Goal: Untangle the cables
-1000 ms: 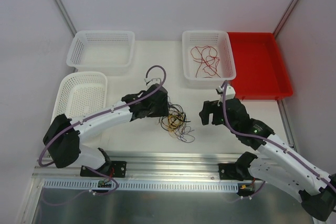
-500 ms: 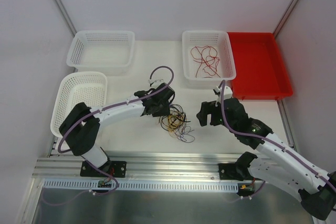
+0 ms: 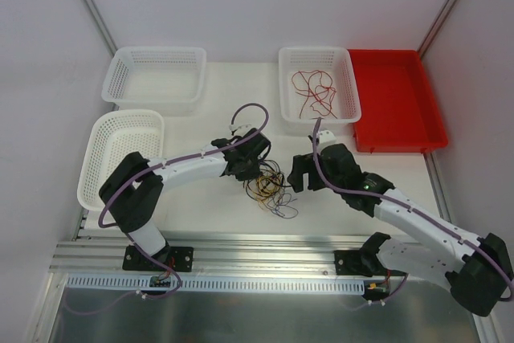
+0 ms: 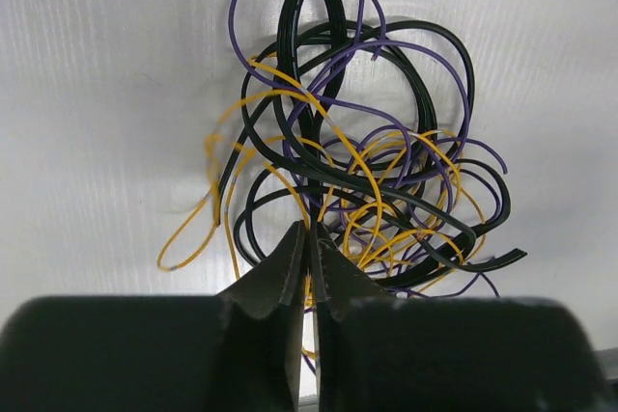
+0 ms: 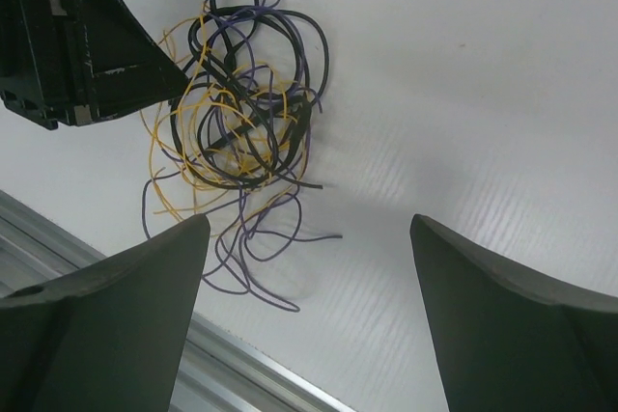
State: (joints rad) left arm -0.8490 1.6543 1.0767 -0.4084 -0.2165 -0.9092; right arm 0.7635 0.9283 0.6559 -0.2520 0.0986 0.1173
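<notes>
The left hand [image 4: 307,248] is at the far left edge of the cables [image 3: 269,186]. Its two fingers are pressed together. A bit of yellow wire shows in the thin slit between them, so it looks like the hand is pinching that wire. The cables are a messy pile of black, yellow and purple wires, all looped through each other. The pile lies flat on the white surface [image 3: 241,94], and the left hand's tip sits on the pile's left side.

The right hand [image 5: 307,238] is just to the right of the pile. Its fingers are wide apart and nothing is between them. It does not touch the pile.

Past the pile, on the far side and a little to the right, there is a white basket [image 3: 317,51]. Some red cables [image 3: 313,90] lie curled inside it. A red tray [image 3: 397,106] sits right next to that basket, farther to the right of the pile.

Well away to the left of the pile there are two more white baskets [image 3: 154,78], one behind the other.
</notes>
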